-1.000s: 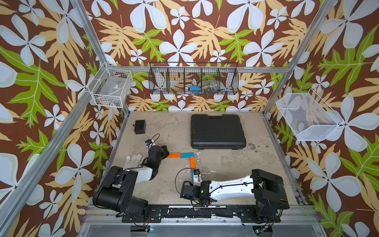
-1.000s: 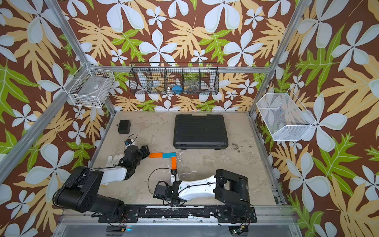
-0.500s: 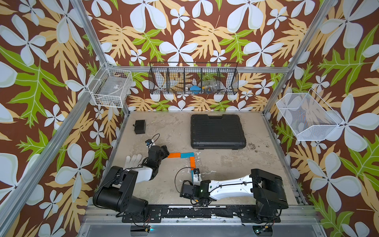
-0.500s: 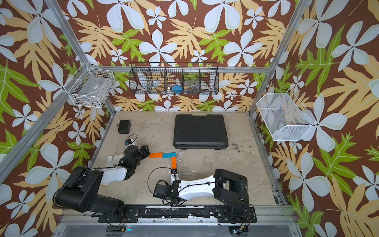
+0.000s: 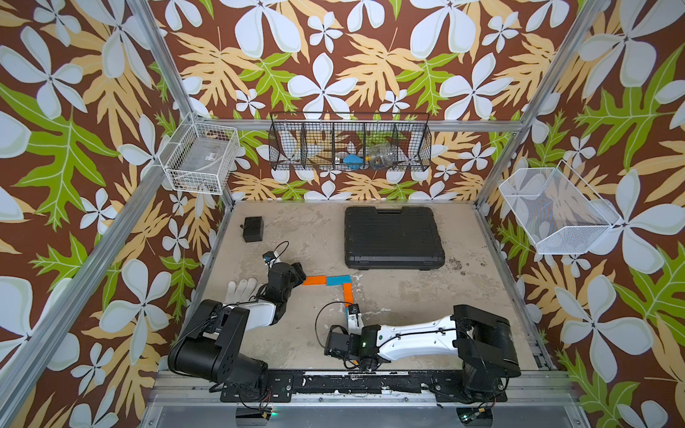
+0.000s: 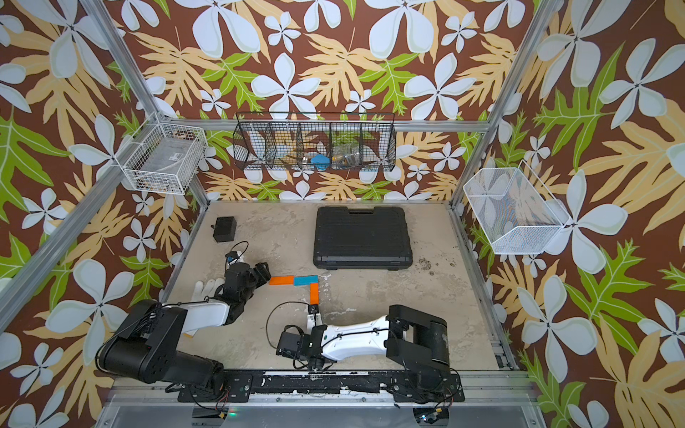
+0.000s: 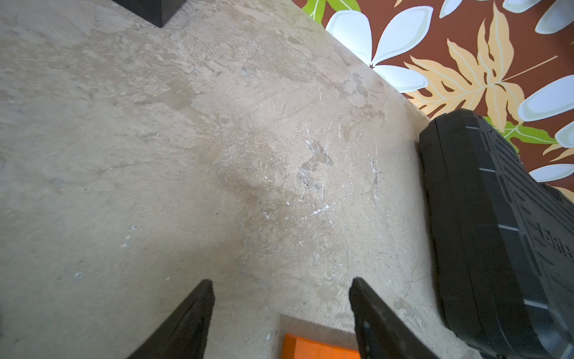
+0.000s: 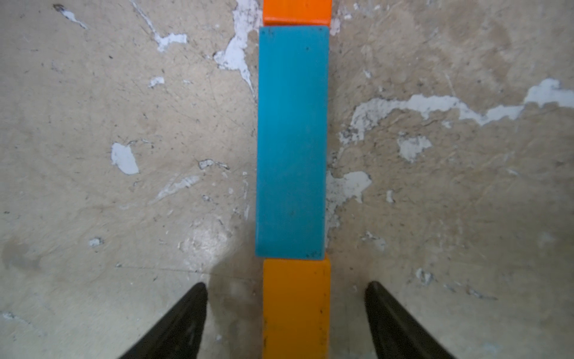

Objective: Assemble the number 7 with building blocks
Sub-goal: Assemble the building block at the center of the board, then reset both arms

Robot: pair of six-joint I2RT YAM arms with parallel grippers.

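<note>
Number 7 [image 5: 338, 280]: lies flat on the table [image 5: 426, 304], a little toward 9 o'clock of its middle, in both top views.
Top bar: top orange block [image 5: 314, 280] and corner blue block [image 6: 305, 280] meet end to end, running 9 to 3 o'clock.
Stem: drops from the bar's 3 o'clock end toward 6 o'clock. In the right wrist view the upper stem orange block [image 8: 296, 12], stem blue block [image 8: 292, 143] and last orange block [image 8: 295, 307] touch end to end.
Right gripper [image 8: 286, 283]: at the stem's 6 o'clock end, fingers spread wide. Bare table shows on both sides of the last orange block, so nothing is clamped.
Left gripper [image 7: 281, 279]: at the bar's 9 o'clock end, fingers apart, the orange end below them and not gripped.
Black case [image 5: 393, 237]: closed, toward 12 o'clock of the figure.
Small black box [image 5: 253, 228]: toward 10 o'clock, well apart.
White glove [image 5: 241, 287]: at 9 o'clock, beside the left arm.
</note>
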